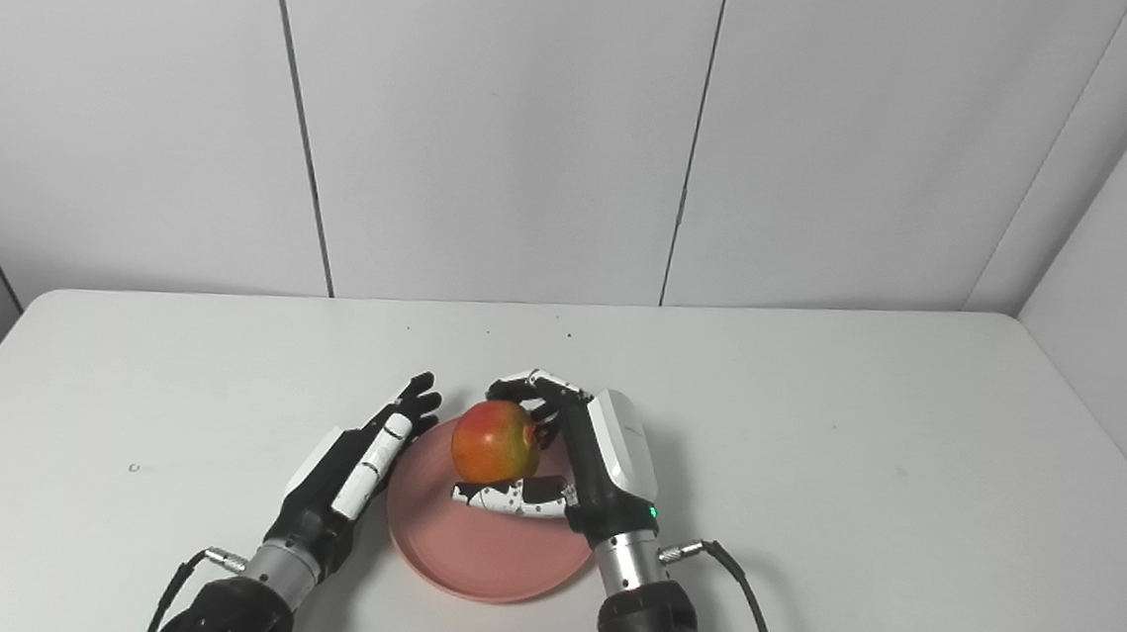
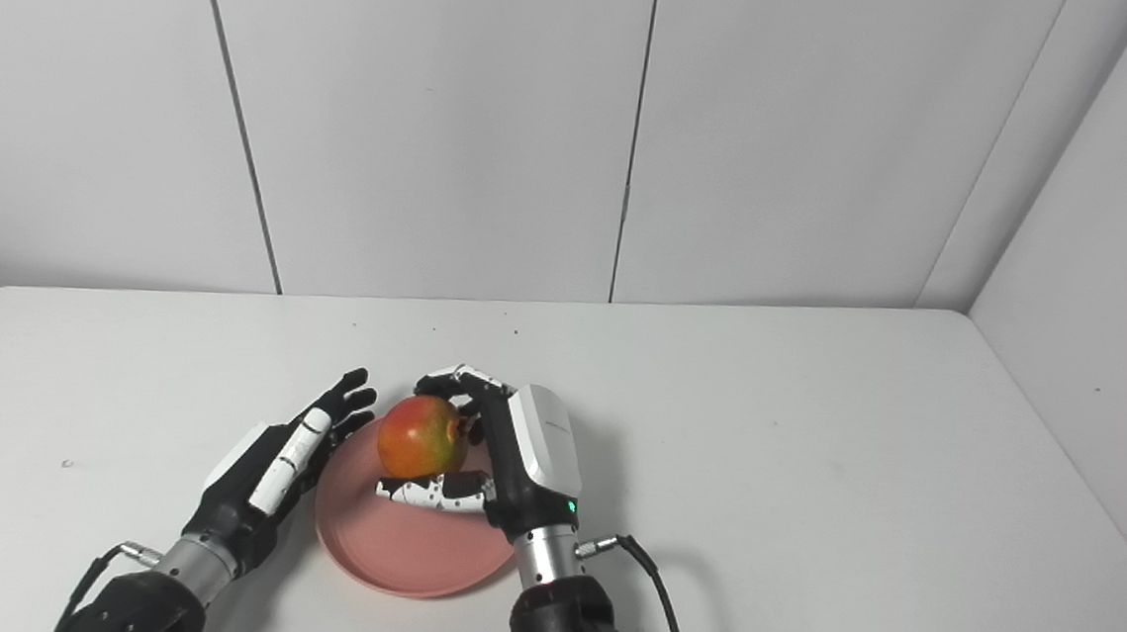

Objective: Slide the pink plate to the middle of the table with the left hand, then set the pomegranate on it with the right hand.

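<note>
A: R hand (image 1: 603,458)?
B: Curled round pomegranate (image 1: 495,442), thumb below, over pink plate (image 1: 477,558).
A: L hand (image 1: 360,460)?
B: Fingers straight, holding nothing, beside plate's left rim.

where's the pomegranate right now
The pomegranate sits in the right hand, over the far part of the pink plate, near the table's front middle. The open left hand lies flat beside the plate's left rim.
</note>
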